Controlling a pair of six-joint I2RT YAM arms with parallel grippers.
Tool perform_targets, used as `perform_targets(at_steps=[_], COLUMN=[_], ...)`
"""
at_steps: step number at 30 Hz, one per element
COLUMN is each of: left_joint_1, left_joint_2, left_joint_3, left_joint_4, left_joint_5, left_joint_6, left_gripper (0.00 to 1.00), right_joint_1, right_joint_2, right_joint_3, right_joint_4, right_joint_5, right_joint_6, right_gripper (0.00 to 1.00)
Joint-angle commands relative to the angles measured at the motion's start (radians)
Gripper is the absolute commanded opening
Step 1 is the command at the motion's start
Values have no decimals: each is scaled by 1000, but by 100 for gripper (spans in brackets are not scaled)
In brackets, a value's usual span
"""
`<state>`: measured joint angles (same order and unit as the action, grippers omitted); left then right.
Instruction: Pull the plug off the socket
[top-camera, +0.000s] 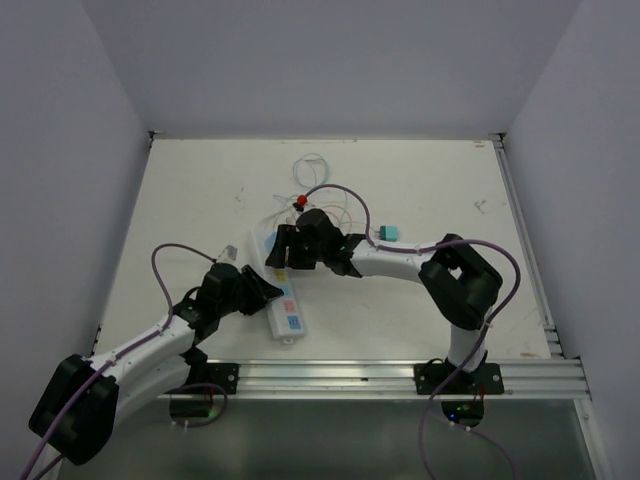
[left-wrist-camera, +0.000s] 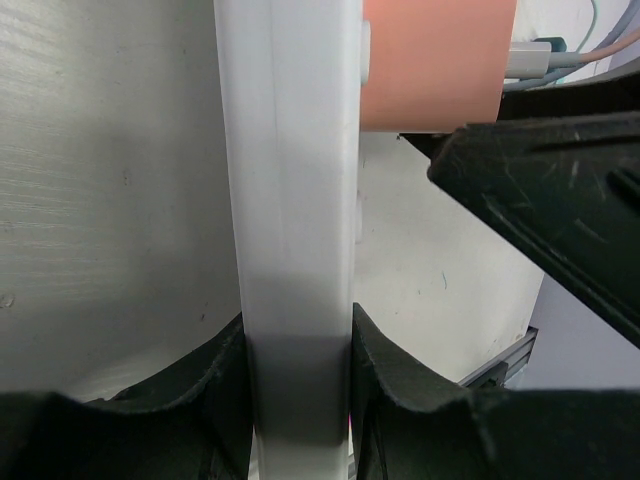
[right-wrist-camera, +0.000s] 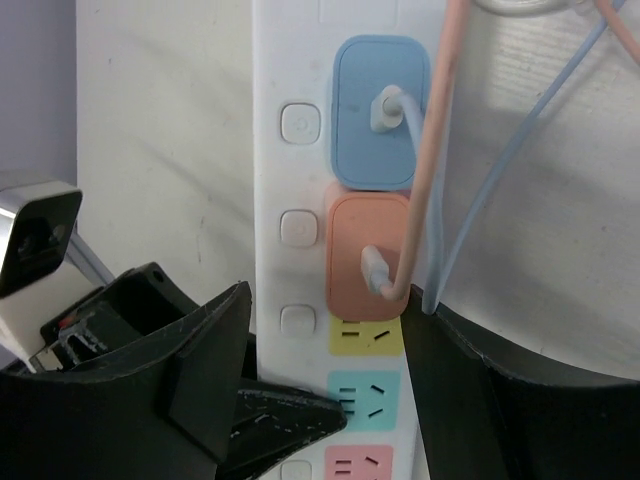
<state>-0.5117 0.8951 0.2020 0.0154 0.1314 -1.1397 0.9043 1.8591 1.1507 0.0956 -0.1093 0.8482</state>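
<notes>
Socket (top-camera: 290, 318) lies diagonally on the bench (top-camera: 420, 190), just left of centre in the top view, running from upper left to lower right; the coloured labels at its near end are visible.

Left claw (left-wrist-camera: 297, 350): clamped on the socket; both fingers (left-wrist-camera: 232, 395) press the strip's long sides; the strip runs straight up the middle of the left wrist view, seen edge-on; in the top view the grip sits around mid-length.

Right claw (right-wrist-camera: 330, 325): spread wide, holding nothing; its fingers (right-wrist-camera: 215, 365) straddle the full width of the socket at the yellow outlet (right-wrist-camera: 365, 335); the green and pink outlets are below it, between the fingers.

Orange plug (right-wrist-camera: 368, 262): seated in the socket, directly above the yellow outlet, just beyond the right claw's fingertips; the right fingertip is at the plug's lower right corner; can't tell if it touches.

Blue plug (right-wrist-camera: 380, 110): seated in the next outlet up, butted against the orange one, upper centre of the right wrist view.

Each plug has a small white connector in its face; pink cable (right-wrist-camera: 435, 150) and light blue cable (right-wrist-camera: 520, 150) run up past them towards the top right.

Row of white buttons (right-wrist-camera: 298, 125) down the strip's left side.

Small teal block (top-camera: 388, 234) sits on the bench right of the claws, apart from the socket.
</notes>
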Motion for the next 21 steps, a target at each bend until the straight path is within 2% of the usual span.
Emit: perform_targets(at_steps=[1, 6, 9, 10, 12, 13, 14, 15, 17, 21], left_joint_1=[1, 1, 1, 1, 1, 1, 1, 1, 1, 1], left_joint_2=[-1, -1, 4, 2, 2, 1, -1, -4, -7, -18], left_joint_3=[-10, -13, -16, -16, -19, -19, -19, -21, -21, -13], left_joint_4=[-57, -54, -51, -49, -48, -48, -45, -40, -35, -32], left_joint_5=[7, 8, 11, 13, 13, 11, 11, 11, 10, 7], left_joint_6=[51, 54, 54, 54, 52, 55, 57, 57, 58, 60], left_gripper=[0, 0, 0, 0, 0, 1, 5, 16, 26, 47], right_joint_1=[-2, -13, -16, -18, -16, -16, -16, -16, -16, -18], right_joint_2=[28, 58, 69, 69, 69, 66, 65, 60, 54, 31], right_joint_3=[67, 83, 90, 92, 90, 83, 80, 69, 61, 26], right_joint_4=[-8, -2, 1, 1, 6, 9, 16, 19, 24, 44], right_joint_5=[72, 82, 80, 80, 71, 69, 62, 59, 50, 17], right_joint_6=[2, -1, -8, -11, -15, -18, -18, -20, -29, -35], right_gripper=[64, 60, 48, 39, 29, 19, 15, 6, 0, 0])
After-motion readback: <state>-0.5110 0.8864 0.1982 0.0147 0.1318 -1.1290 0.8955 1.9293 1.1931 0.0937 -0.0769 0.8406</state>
